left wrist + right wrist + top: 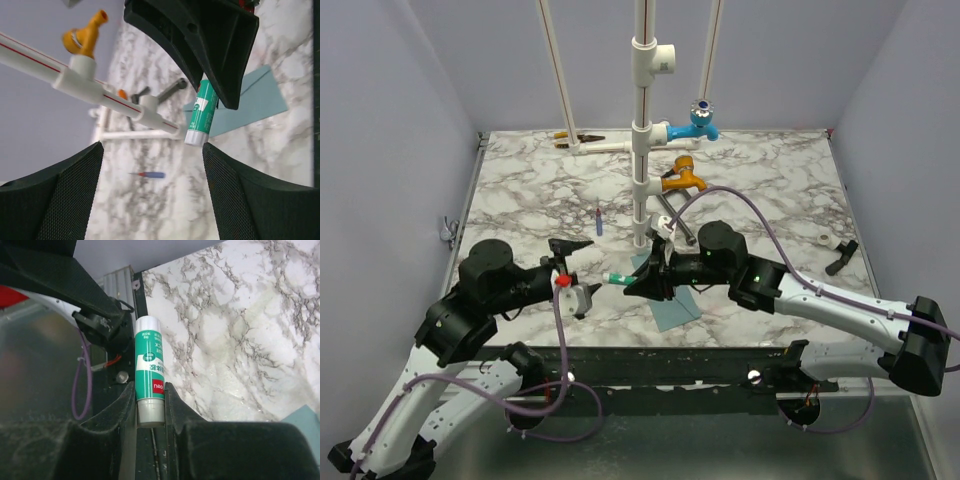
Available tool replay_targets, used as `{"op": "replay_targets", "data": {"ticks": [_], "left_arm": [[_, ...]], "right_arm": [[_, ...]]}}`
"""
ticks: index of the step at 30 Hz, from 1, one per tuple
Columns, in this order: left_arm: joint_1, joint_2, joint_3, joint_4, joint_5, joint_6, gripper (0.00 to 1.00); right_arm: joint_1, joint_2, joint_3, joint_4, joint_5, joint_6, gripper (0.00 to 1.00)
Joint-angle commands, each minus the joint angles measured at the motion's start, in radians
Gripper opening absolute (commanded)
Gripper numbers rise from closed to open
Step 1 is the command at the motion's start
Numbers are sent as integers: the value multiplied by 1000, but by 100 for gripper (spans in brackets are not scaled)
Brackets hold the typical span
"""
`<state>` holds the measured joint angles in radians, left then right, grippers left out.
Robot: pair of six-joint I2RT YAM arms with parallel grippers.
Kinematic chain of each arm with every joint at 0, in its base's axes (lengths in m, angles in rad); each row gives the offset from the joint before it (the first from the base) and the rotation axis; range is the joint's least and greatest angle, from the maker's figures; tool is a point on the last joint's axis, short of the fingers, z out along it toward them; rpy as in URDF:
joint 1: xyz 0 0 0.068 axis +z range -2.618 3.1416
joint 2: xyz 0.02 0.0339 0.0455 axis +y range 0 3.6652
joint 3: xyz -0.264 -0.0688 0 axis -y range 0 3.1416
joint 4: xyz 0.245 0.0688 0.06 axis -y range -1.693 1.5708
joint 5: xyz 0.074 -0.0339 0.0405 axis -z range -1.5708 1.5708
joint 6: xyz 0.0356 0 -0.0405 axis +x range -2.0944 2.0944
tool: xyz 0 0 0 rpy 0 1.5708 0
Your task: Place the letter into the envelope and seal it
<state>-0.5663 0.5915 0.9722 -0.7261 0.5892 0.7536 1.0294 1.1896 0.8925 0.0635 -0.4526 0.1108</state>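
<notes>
The teal-blue envelope [676,308] lies flat on the marble table under my right gripper. It also shows in the left wrist view [255,97], and one corner shows in the right wrist view [307,417]. The tan letter is not in view. My right gripper [646,280] [150,390] is shut on the grey end of a green and white glue stick [618,278] [149,365]. The stick's white end [196,138] points at my left gripper [576,278] [152,150]. The left gripper is open and empty, just left of that end.
A white pipe stand [642,120] with a blue valve [701,120] and an orange valve [682,175] rises behind the grippers. A small blue tool [599,220] lies to its left. A black tool [842,257] and a white roll [825,238] lie at the right.
</notes>
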Motion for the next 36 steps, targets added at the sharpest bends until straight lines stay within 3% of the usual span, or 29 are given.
{"op": "replay_targets", "data": {"ticks": [1, 4, 11, 17, 23, 31, 36], "left_arm": [[-163, -136, -97, 138, -311, 509, 79], [-270, -232, -237, 298, -433, 718, 79], [-440, -271, -395, 488, -706, 926, 86], [-513, -224, -403, 591, -848, 901, 60], [-520, -261, -439, 590, -841, 930, 46], [-548, -266, -459, 590, -819, 996, 49], [-565, -265, -469, 589, -822, 1008, 42]], "right_arm": [[0, 5, 22, 69, 80, 205, 1], [0, -2, 14, 105, 112, 274, 0], [1, 35, 29, 197, 129, 403, 0], [0, 50, 39, 202, 157, 405, 1], [0, 32, 35, 190, 171, 397, 1], [0, 55, 51, 187, 153, 391, 1], [0, 60, 58, 188, 151, 389, 1]]}}
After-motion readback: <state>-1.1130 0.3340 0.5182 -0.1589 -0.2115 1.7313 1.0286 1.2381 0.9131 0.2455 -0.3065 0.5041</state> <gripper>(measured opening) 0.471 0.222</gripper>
